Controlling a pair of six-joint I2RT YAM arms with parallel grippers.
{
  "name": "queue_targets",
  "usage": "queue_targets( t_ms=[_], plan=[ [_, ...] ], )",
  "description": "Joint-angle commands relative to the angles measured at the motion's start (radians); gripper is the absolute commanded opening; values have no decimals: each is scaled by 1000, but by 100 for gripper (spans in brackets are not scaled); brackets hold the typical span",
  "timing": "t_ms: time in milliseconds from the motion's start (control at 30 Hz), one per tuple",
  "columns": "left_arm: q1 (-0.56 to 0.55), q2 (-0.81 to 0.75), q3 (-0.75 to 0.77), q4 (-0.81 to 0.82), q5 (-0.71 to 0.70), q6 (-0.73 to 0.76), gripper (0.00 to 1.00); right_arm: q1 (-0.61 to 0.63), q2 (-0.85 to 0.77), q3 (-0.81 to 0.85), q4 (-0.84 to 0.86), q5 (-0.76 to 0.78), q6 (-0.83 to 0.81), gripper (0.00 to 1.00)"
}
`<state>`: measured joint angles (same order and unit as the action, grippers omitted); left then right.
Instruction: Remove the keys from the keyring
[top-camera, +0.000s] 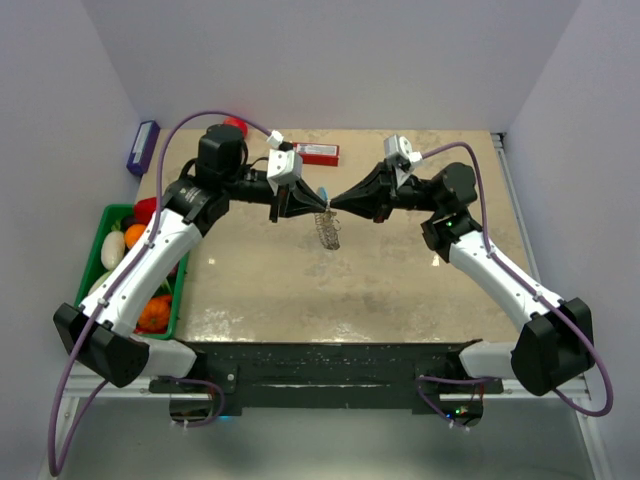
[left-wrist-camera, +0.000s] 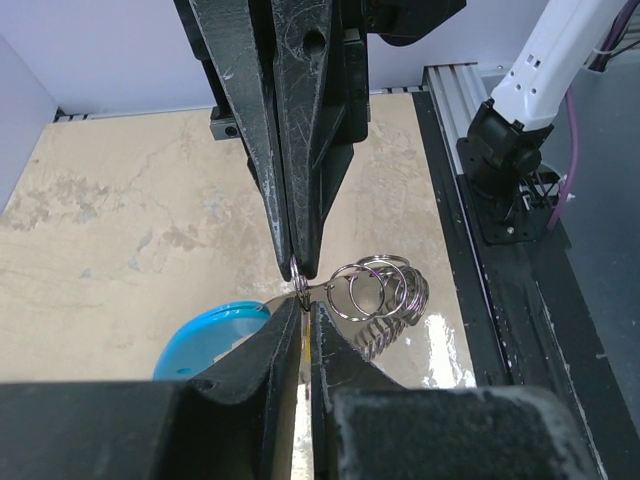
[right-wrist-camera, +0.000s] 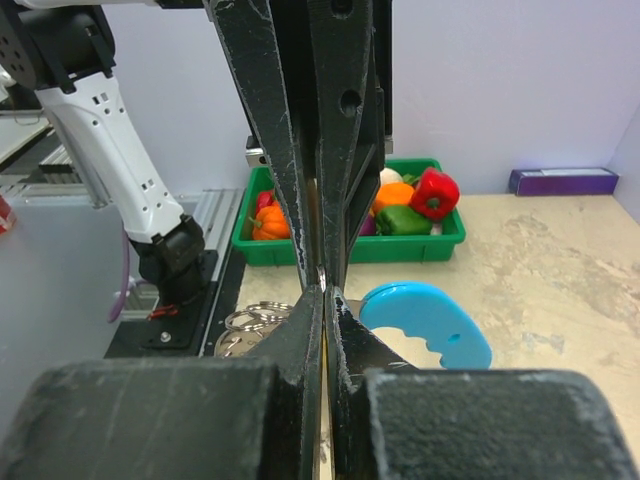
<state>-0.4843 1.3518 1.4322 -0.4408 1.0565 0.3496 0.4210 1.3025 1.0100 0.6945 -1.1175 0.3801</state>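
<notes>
Both grippers meet tip to tip above the middle of the table. The keyring (top-camera: 328, 230) hangs between them, a floppy chain of silvery rings (left-wrist-camera: 380, 290) with a light-blue curved piece (left-wrist-camera: 215, 335) beside it. My right gripper (left-wrist-camera: 300, 268) is shut on a small end ring, its own jaws (right-wrist-camera: 325, 295) pressed together. My left gripper (left-wrist-camera: 303, 310) is shut just under that ring, and a thin brass-yellow sliver, the key (left-wrist-camera: 305, 345), shows between its jaws. In the right wrist view the blue piece (right-wrist-camera: 425, 320) and the rings (right-wrist-camera: 250, 320) flank the jaws.
A green bin (top-camera: 108, 215) of toy vegetables stands at the table's left edge, also in the right wrist view (right-wrist-camera: 340, 250). A red box (top-camera: 318, 153) and a red ball (top-camera: 235, 124) lie at the back. A purple box (top-camera: 142, 147) rests by the left wall.
</notes>
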Motion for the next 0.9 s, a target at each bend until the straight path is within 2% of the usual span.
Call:
queue_targets(
  t_ms=[0, 67, 133, 300, 567, 700, 800, 867],
  plan=[
    [6, 3, 7, 36, 22, -21, 14, 12, 1, 15, 7, 15, -35, 0],
    [6, 3, 7, 37, 20, -21, 14, 12, 0, 15, -7, 15, -55, 0],
    [6, 3, 5, 36, 20, -23, 7, 13, -3, 15, -18, 15, -64, 0],
    [6, 3, 2, 36, 20, -18, 0, 12, -6, 18, -23, 15, -64, 0],
    [6, -3, 0, 31, 17, -14, 0, 12, -5, 30, -55, 16, -82, 0],
    [6, -14, -4, 30, 10, -6, 0, 12, -3, 59, -153, 4, -135, 0],
    [6, -22, -12, 31, 11, -1, 0, 13, -5, 68, -176, 2, -150, 4],
    [6, -23, -13, 30, 13, 0, 0, 13, -3, 78, -196, -1, -165, 11]
  ],
)
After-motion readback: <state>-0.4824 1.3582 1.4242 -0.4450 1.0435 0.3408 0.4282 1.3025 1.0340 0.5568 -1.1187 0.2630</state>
